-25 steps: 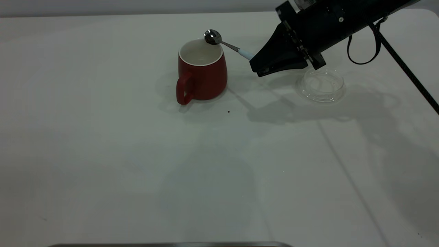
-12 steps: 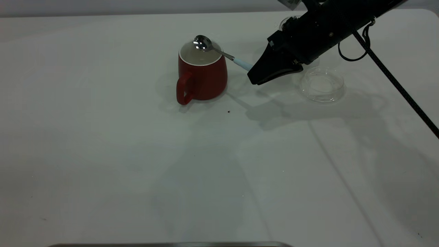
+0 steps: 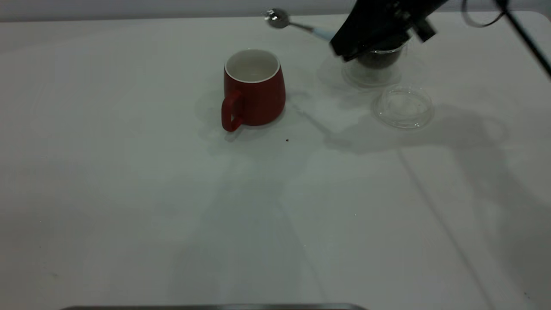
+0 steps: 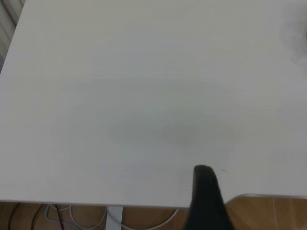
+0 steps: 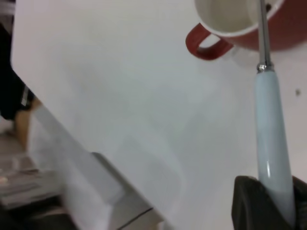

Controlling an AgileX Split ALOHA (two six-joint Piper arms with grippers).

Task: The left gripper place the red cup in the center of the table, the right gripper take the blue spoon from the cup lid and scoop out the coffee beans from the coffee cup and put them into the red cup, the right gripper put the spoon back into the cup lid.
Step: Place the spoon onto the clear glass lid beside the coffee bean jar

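Exterior view looks steeply down across the table (image 3: 129,193); left wrist view faces bare tabletop near one edge; right wrist view looks closely along the blue spoon (image 5: 271,124), sharing the red cup (image 3: 254,88) with the exterior view.

The right gripper (image 3: 340,45) hangs high over the far right of the table, its arm slanting down from the upper right, fingers (image 5: 249,203) clamped on the spoon (image 3: 297,25). The left gripper (image 4: 207,201) hovers at the table's edge, one dark finger showing.

the table (image 3: 129,193) bears the red cup (image 3: 254,92), coffee cup (image 3: 379,64) and cup lid (image 3: 403,107).
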